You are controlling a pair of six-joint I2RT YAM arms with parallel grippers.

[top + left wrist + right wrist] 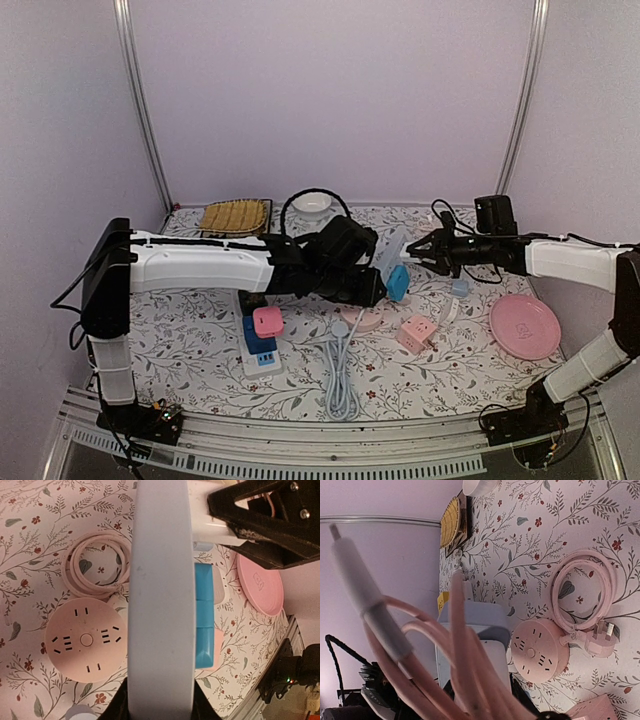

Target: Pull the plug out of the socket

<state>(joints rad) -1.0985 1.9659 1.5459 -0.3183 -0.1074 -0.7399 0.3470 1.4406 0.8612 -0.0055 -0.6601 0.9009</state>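
The socket, a long grey-white power strip, is held up off the table with my left gripper shut on its lower end. A blue plug sits on the strip's right side. At the strip's far end a white plug meets its face, and my right gripper is shut on that plug from the right. In the right wrist view, blurred pink cords and a white lead fill the foreground, hiding the fingers, with the strip behind them.
A round pink socket with its coiled pink cord lies under the strip. Nearby are a pink cube adaptor, a pink plate, a white strip carrying blue and pink plugs, a white cable bundle, a woven basket and a bowl.
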